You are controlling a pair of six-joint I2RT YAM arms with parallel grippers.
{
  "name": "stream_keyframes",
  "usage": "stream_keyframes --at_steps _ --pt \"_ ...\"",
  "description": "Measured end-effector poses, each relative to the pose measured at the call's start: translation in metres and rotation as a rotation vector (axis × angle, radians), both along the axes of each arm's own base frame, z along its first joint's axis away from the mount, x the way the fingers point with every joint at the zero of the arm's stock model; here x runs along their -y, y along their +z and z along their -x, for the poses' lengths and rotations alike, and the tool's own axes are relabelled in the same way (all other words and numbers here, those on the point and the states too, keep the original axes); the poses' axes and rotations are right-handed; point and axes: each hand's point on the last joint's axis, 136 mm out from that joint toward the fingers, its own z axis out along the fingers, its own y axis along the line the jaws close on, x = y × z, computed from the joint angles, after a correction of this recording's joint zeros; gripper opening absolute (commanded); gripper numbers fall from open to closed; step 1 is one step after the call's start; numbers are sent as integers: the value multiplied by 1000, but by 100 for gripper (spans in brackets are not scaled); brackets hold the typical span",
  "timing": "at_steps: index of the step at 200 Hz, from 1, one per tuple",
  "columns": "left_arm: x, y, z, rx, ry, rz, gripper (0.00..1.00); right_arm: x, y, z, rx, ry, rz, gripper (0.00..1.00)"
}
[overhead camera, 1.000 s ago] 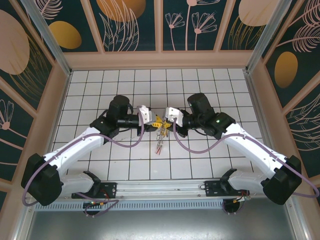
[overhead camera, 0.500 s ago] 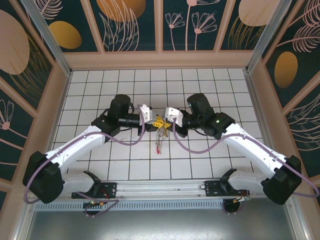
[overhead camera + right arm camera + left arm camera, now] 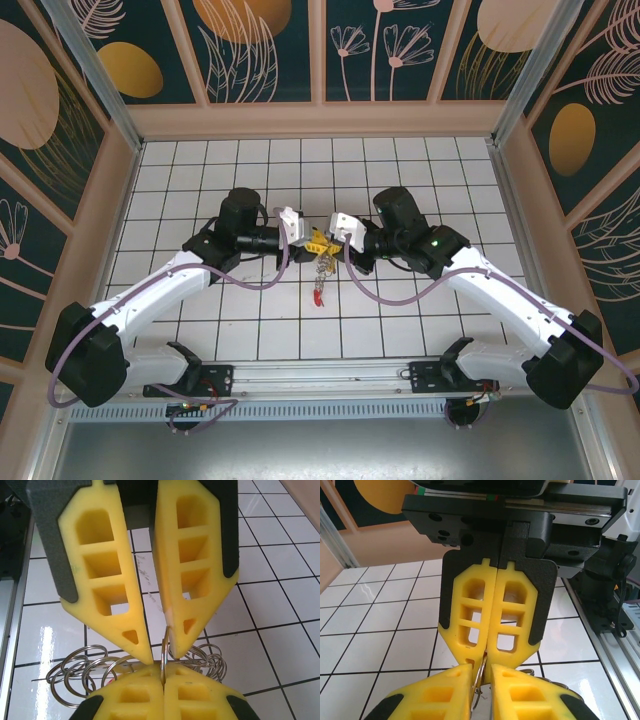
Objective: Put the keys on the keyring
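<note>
Metal keyring (image 3: 163,650) edge-on, vert.; keys (image 3: 321,268) dangle below.

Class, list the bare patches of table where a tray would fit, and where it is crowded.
Free: the far tiles between back wall and elbows; the near tiles between both forearms and the front rail. Crowded: the centre, where left pincer and right pincer meet at the keyring, keys dangling.

Thin keyring (image 3: 163,655) upright, edge-on; keys (image 3: 321,270) with red tag (image 3: 319,297) beneath.
</note>
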Motion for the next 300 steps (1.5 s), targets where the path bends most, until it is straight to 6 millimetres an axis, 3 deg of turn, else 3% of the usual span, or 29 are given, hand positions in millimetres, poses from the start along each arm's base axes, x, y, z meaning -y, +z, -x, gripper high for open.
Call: stream_keyframes --at_steps 54,84,133,143,162,203,300 --pt "7 -2 -4 -15 -4 -16 12 1 -1 -2 -2 -13 5 0" --pt "8 -5 -5 -9 -14 -30 0 4 -4 -4 -6 -27 13 0" --pt "8 -5 -5 -4 -4 -60 0 4 -5 -4 -10 -29 12 0" --pt "8 -4 -4 -2 -2 -60 0 4 -4 -4 -12 -29 7 15" --pt "6 0 0 -2 2 -38 0 2 -2 0 -16 -17 -18 23" --pt "7 13 5 -4 1 32 0 5 12 3 4 -3 -71 24" --pt "11 28 12 -20 -38 158 0 14 21 3 6 -10 -120 26"
